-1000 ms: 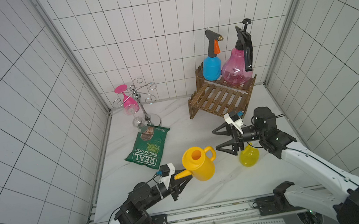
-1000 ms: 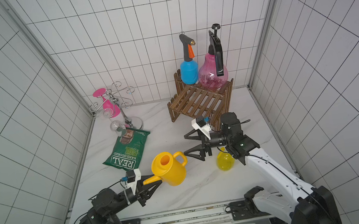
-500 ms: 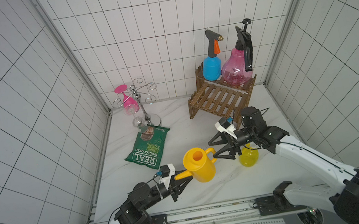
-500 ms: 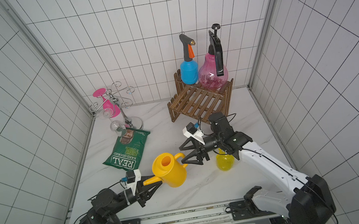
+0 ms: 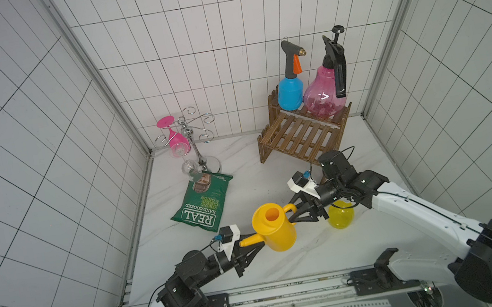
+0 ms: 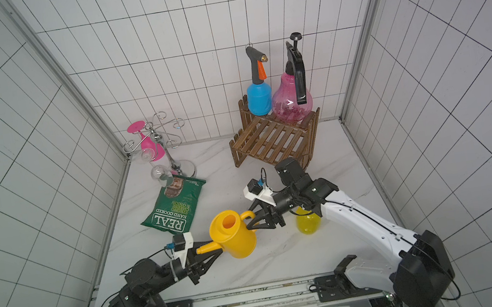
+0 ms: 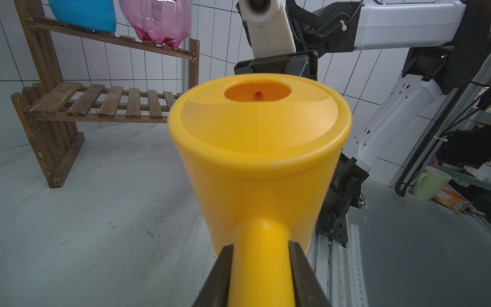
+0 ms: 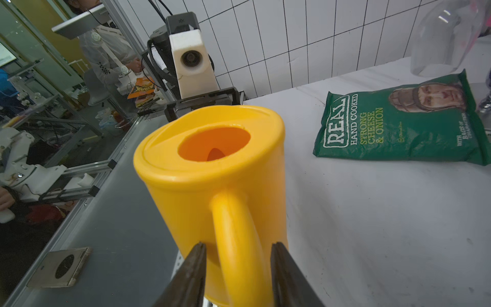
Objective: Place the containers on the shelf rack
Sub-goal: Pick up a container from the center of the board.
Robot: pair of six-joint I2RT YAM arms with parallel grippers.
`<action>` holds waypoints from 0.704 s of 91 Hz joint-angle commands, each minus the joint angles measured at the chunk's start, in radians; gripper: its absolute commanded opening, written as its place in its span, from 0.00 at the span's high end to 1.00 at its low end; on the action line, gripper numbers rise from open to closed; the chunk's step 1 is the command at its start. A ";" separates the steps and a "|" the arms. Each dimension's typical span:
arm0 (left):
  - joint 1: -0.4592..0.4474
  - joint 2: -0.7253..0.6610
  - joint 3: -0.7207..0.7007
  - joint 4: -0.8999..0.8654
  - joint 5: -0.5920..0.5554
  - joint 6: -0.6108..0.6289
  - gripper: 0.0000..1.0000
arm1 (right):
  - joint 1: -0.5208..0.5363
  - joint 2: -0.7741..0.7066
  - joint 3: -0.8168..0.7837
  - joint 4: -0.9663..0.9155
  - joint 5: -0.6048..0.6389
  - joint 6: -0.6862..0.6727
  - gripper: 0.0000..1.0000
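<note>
1. The left hand (image 5: 254,246) is clenched on the spout of the yellow watering can (image 5: 276,228); the left wrist view shows its fingers (image 7: 221,276) pressed against both sides of the spout.
2. The right hand (image 5: 295,214) straddles the can's handle. The right wrist view shows a thin gap at each finger, so it is not yet gripped.
3. The can is upright near the middle of the front edge of the counter (image 5: 290,265).
4. The shelf rack (image 5: 302,134) stands in the back right corner of the counter. The blue sprayer (image 5: 291,96) and pink sprayer (image 5: 325,100) sit side by side on its upper tier.
5. The small yellow sprayer (image 5: 341,216) is on the counter, partly hidden under the right arm.
6. The crisp bag (image 5: 203,202) lies towards the left edge, in front of the glass stand (image 5: 194,146) with a pink wine glass (image 5: 175,137) hanging on it.
</note>
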 commanded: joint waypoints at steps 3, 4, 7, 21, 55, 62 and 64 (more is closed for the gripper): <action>0.004 0.006 0.030 0.047 -0.029 -0.015 1.00 | 0.017 -0.002 0.029 -0.050 -0.007 -0.044 0.67; 0.003 0.006 0.030 0.047 -0.029 -0.016 1.00 | 0.017 -0.002 0.029 -0.051 -0.007 -0.046 0.68; 0.003 0.008 0.031 0.049 -0.031 -0.019 1.00 | 0.019 -0.001 0.030 -0.056 -0.007 -0.051 0.72; 0.003 0.002 0.031 0.042 -0.050 -0.031 1.00 | 0.019 -0.004 0.042 -0.083 -0.015 -0.078 0.94; -0.003 -0.219 0.027 -0.116 -0.311 -0.123 0.02 | -0.068 -0.133 -0.067 0.134 0.051 0.096 1.00; -0.008 -0.217 0.041 -0.148 -0.362 -0.128 0.02 | -0.098 -0.171 -0.109 0.237 0.106 0.171 1.00; -0.008 -0.206 0.043 -0.148 -0.365 -0.127 0.02 | -0.107 -0.185 -0.128 0.267 0.131 0.194 1.00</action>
